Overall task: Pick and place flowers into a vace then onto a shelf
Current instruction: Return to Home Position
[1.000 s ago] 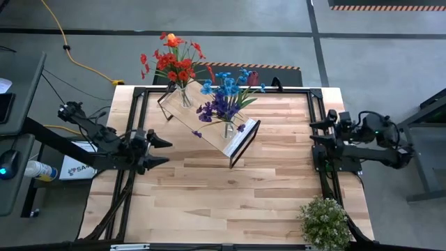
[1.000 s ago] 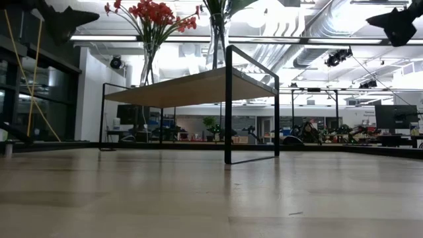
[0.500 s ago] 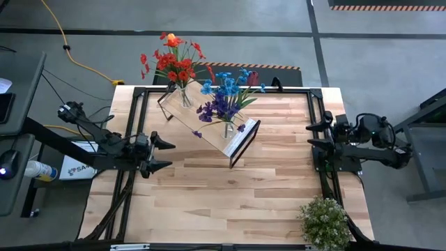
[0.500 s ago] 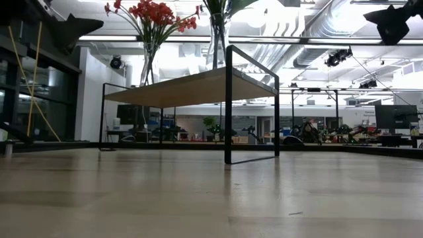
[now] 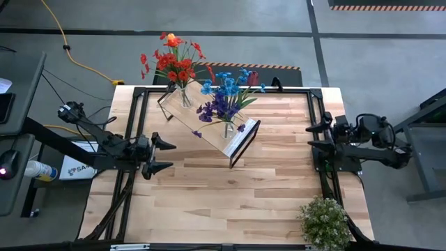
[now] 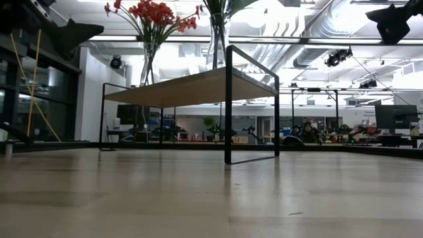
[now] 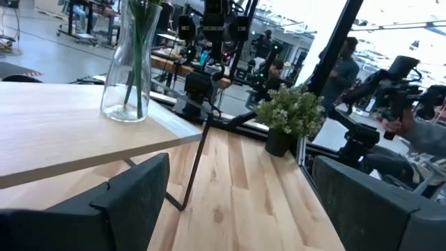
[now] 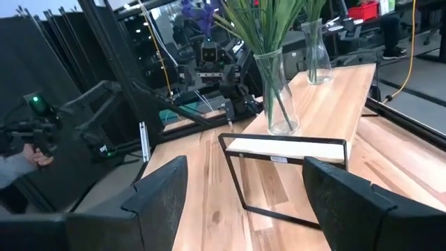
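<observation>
Left gripper [image 5: 167, 155] was noted with fingers spread, empty, above the left side of the tabletop [image 5: 244, 199]. Right gripper [image 5: 311, 137] was likewise seen spread and empty at the right edge. The shelf [image 5: 189, 117] was found between them, set diagonally. On it, a glass vase [image 5: 184, 97] nearer the left gripper held red and orange flowers [image 5: 174, 64]. A second glass vase [image 5: 228, 130] nearer the right gripper held blue and purple flowers [image 5: 224, 94]. A potted plant [image 5: 324, 222] was recorded beside the right arm.

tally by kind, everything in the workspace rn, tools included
Shelf: 1
Vases: 2, both on the shelf
Flower bunches: 2, red-orange bunch and blue-purple bunch
Plant: 1
Tools: 2, left tool and right tool, both open
Total: 8
</observation>
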Available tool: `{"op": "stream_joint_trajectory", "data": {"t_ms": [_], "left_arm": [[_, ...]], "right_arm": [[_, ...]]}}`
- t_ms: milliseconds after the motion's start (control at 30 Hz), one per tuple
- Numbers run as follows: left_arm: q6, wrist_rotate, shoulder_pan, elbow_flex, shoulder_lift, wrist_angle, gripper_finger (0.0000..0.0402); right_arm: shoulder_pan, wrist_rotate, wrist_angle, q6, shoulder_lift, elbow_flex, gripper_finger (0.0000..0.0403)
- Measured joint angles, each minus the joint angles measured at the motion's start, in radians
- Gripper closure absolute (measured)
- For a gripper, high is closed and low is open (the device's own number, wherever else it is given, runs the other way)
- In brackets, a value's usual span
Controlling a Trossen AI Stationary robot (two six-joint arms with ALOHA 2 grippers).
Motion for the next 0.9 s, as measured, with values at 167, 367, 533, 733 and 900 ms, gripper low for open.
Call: {"op": "stream_joint_trajectory", "data": {"t_ms": [167, 367, 533, 733, 900], "left_arm": [[0.009, 0.0, 0.0, 0.0, 0.0, -0.002, 0.0016], [0.009, 0.0, 0.0, 0.0, 0.0, -0.002, 0.0016], [0.009, -0.013, 0.0, 0.0, 0.0, -0.009, 0.0016], [0.001, -0.071, 0.0, 0.0, 0.0, -0.026, 0.0016], [0.004, -0.071, 0.0, 0.0, 0.0, -0.025, 0.0016]], "right_arm": [[0.0, -0.003, 0.15, -0.008, 0.0, -0.089, 0.0132], [0.0, -0.008, 0.237, 0.034, -0.001, -0.208, 0.013], [0.0, 0.049, 0.257, 0.024, -0.001, -0.222, 0.0132], [0.0, 0.041, 0.352, 0.029, -0.001, -0.291, 0.0131], [0.0, 0.018, 0.521, 0.044, -0.001, -0.394, 0.0131]]}}
